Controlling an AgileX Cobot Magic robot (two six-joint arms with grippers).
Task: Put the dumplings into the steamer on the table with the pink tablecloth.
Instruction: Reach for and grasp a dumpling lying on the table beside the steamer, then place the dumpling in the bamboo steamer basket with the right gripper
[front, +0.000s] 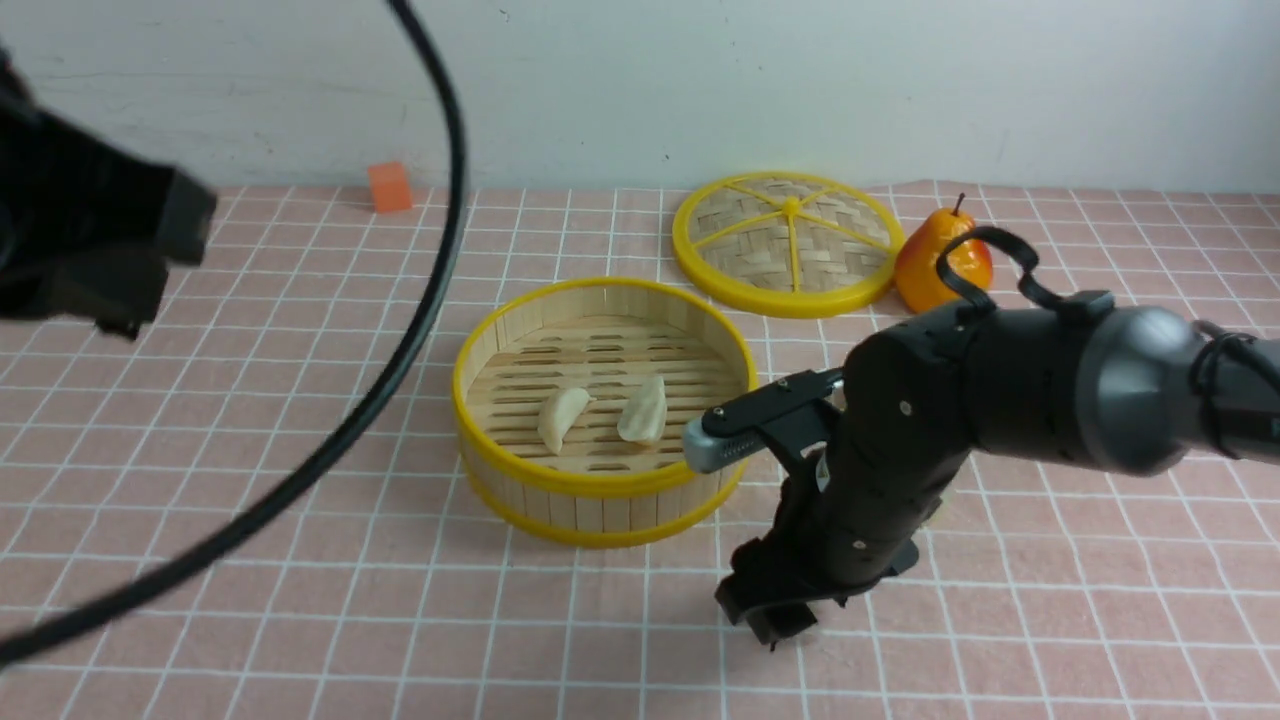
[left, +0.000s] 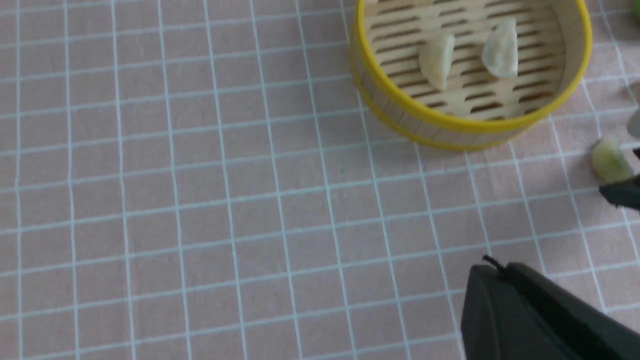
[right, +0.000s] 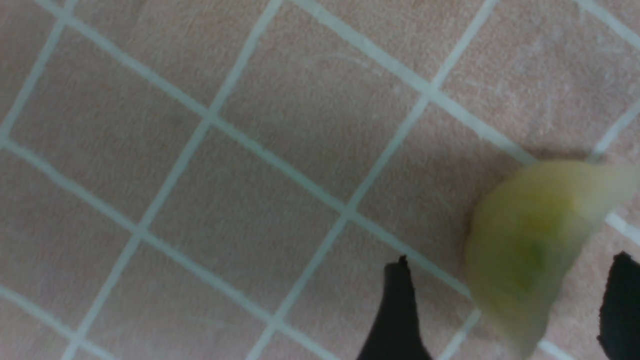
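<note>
So the steamer (front: 600, 500) sits pretty much in the middle of the surface (front: 300, 620), on the pink tablecloth (front: 250, 400) with the thin white grid. It's a round shallow bamboo basket with a slatted floor, a wall of wooden strips, and a yellow rim at the top and another at the bottom. Two cream-white dumplings (front: 562, 418) lie side by side on the slats, little glossy crescents, close to each other but not touching. A third one, the pale green dumpling (right: 530, 240), is out on the cloth just beside the steamer, on its right and toward the near edge. It's blurry in the right wrist view, and the arm hides it from the front. The right gripper (right: 511, 265) is down low over it with its fingers (right: 400, 310) spread, one on each side, and neither looks to be touching it. The left gripper (left: 500, 272) hangs over bare cloth to the left of the steamer, pressed together with nothing in it. The flat woven lid (front: 790, 240) lies toward the far edge, with a pear (front: 925, 270) right next to it.
</note>
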